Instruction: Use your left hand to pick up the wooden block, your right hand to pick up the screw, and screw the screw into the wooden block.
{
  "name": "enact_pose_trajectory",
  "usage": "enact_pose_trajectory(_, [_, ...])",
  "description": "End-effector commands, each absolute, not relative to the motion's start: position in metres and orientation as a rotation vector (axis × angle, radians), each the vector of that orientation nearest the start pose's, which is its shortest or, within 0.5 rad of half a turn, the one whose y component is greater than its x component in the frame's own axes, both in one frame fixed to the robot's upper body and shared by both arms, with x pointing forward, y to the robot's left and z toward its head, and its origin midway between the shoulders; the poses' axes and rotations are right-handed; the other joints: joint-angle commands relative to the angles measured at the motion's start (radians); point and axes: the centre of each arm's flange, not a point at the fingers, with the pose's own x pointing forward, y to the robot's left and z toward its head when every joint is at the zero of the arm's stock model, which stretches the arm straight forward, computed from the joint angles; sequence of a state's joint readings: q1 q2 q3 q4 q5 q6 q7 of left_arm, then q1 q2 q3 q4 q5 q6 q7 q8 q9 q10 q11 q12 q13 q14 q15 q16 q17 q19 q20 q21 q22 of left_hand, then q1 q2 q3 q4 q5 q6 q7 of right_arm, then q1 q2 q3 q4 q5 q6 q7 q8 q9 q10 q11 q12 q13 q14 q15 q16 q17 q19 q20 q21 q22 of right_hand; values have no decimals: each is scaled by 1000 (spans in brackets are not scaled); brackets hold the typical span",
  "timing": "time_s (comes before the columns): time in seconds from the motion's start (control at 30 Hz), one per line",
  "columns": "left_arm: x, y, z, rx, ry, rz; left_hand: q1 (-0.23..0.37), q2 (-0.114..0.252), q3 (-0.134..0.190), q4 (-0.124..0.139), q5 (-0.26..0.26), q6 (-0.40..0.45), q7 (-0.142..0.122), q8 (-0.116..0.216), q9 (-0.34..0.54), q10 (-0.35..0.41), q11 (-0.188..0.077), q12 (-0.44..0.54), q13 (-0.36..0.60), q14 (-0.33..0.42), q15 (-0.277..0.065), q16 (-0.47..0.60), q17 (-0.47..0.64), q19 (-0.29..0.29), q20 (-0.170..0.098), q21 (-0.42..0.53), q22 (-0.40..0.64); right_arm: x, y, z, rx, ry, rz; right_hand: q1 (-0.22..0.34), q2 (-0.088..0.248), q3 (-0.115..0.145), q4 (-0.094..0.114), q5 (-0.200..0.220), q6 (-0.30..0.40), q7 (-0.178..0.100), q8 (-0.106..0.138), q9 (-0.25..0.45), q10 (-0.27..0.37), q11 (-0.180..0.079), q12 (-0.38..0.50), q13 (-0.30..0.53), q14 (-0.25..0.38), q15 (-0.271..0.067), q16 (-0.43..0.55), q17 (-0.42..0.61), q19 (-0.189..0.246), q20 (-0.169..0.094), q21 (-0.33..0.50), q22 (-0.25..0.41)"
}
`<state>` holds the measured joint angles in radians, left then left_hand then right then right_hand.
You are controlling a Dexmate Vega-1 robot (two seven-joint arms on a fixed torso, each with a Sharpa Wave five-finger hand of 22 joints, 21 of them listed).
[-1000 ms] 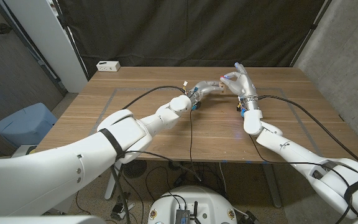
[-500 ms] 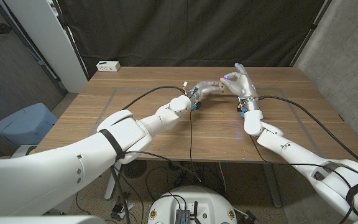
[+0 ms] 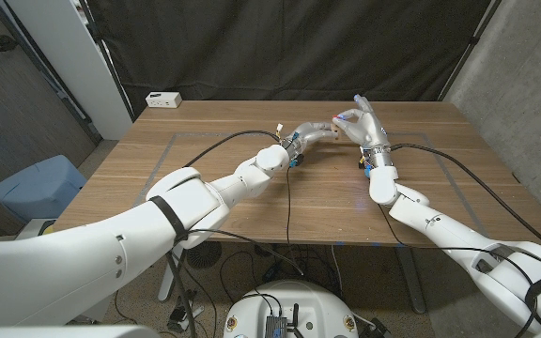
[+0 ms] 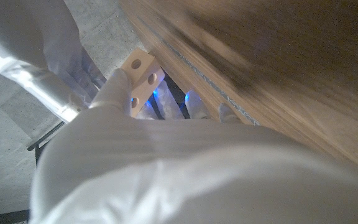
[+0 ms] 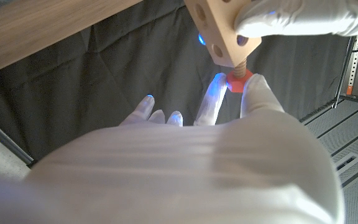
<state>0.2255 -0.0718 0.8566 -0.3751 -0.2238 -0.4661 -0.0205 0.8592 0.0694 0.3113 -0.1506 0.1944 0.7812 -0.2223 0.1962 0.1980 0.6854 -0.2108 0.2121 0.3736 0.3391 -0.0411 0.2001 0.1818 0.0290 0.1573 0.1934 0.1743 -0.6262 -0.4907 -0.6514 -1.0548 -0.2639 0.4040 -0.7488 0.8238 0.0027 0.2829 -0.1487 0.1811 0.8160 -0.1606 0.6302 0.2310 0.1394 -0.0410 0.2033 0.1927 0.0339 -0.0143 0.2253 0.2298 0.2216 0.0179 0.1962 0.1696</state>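
- Where black curtain (image 3: 289, 47) backs wooden table (image 3: 238, 150), small white box (image 3: 163, 99) at far corner.
- Raised over table, left hand (image 3: 310, 133) and right hand (image 3: 363, 127), fingertips meeting.
- Block (image 5: 219, 28) gripped in left fingers (image 5: 291, 18).
- Screw (image 5: 237, 79), red-headed, pinched between right fingers (image 5: 257, 87), shank in block hole.

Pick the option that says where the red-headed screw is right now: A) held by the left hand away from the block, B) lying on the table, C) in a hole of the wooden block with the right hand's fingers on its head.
C: in the right wrist view the screw enters the wooden block, with the right hand pinching its head.
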Motion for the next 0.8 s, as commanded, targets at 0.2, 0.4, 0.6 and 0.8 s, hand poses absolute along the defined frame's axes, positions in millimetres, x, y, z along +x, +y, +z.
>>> enact_pose_trajectory(0.2, [712, 0, 22, 502, -579, -483, 1, 1, 6, -2, 7, 5, 0, 5, 2, -4, -3, 6, 1, 1, -53, 1, 0, -1, 6, 4, 4, 656, -254, -3, -725, -961, -319, -5, 4, -2, 1, 5, 3, -3, 8, 4, 5, -2, 0, 5, 5, -4, 2, 3, 5, 3, 2, 5])
enact_pose_trajectory(0.4, [712, -1, 22, 503, -578, -485, 2, 1, 6, -2, 7, 5, 0, 5, 2, -4, -3, 6, 1, 1, -52, 1, 0, -1, 5, 4, 4, 656, -255, -3, -734, -965, -317, -6, 4, -3, 1, 5, 6, -4, 9, 4, 6, -2, 0, 5, 5, -4, 2, 2, 6, 3, 2, 5])
enact_pose_trajectory(0.6, [712, -1, 21, 503, -577, -485, 1, 2, 7, -1, 7, 5, -1, 5, 2, -5, -3, 6, 2, 1, -52, 1, 0, -1, 7, 4, 4, 655, -256, -3, -744, -969, -317, -6, 4, -3, 1, 6, 4, -4, 8, 4, 7, -5, 0, 5, 5, -5, 2, 2, 6, 3, 2, 5])
enact_pose_trajectory(0.8, [713, -1, 22, 508, -573, -490, 1, 2, 6, -1, 7, 4, 0, 5, 2, -5, -3, 6, 2, 0, -52, 1, 0, -1, 7, 4, 4, 655, -256, -2, -752, -972, -318, -6, 4, -3, 1, 6, 5, -4, 8, 4, 7, -3, 0, 5, 6, -4, 2, 2, 7, 3, 2, 5])
